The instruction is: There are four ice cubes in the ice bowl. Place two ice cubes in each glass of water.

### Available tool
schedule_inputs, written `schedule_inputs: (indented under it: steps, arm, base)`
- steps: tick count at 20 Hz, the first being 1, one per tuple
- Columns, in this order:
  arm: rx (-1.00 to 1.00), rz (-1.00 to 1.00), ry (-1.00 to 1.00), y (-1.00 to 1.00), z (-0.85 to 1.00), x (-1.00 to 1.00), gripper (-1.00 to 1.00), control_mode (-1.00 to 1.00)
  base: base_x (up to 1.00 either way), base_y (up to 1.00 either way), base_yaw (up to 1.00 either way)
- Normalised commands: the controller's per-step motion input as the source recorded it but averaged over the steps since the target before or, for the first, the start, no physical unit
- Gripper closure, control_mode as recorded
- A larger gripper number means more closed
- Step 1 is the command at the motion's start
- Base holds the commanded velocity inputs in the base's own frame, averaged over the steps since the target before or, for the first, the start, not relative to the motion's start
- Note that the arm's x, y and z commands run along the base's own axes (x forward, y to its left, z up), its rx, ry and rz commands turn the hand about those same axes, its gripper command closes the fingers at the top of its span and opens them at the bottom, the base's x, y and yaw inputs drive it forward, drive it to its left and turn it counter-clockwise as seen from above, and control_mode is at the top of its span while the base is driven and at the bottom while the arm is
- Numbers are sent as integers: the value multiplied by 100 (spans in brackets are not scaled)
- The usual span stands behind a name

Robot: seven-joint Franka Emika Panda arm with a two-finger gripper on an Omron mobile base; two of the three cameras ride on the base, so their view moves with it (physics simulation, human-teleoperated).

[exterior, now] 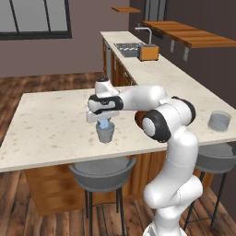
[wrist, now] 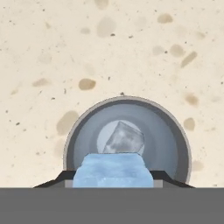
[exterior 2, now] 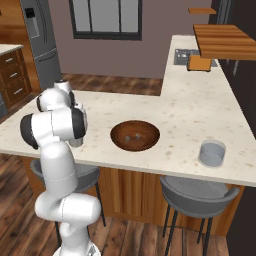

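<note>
The gripper (exterior: 105, 123) hung straight over the nearer glass (exterior: 105, 133), its fingers closed on an ice cube (wrist: 113, 170). A second cube (wrist: 124, 138) already lay at that glass's bottom. Farther along the counter (exterior 2: 200, 115) sat the ice bowl (exterior 2: 135, 135), then the other glass (exterior 2: 212, 153).

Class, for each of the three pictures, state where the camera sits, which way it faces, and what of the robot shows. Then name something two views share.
Left base view: behind the arm's left, facing forward over the counter; arm shows, claw above a glass.
Right base view: behind its right, facing the bowl; arm shows.
Hand view: on the hand, looking down into that glass; claw holds an ice cube.
Shared: both base views show the other glass.
</note>
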Motion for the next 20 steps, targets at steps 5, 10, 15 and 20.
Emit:
schedule_inputs:
  steps: [5, 10, 15, 20]
  arm:
    - [4, 11, 0, 0, -8, 0, 100, -100]
    - [1, 10, 0, 0, -2, 3, 100, -100]
    - [0, 10, 0, 0, -3, 12, 100, -100]
    - [0, 3, 0, 1, -2, 12, -100, -100]
  base:
    - [0, 0, 0]
    - [0, 0, 0]
    - [0, 0, 0]
    - [0, 0, 0]
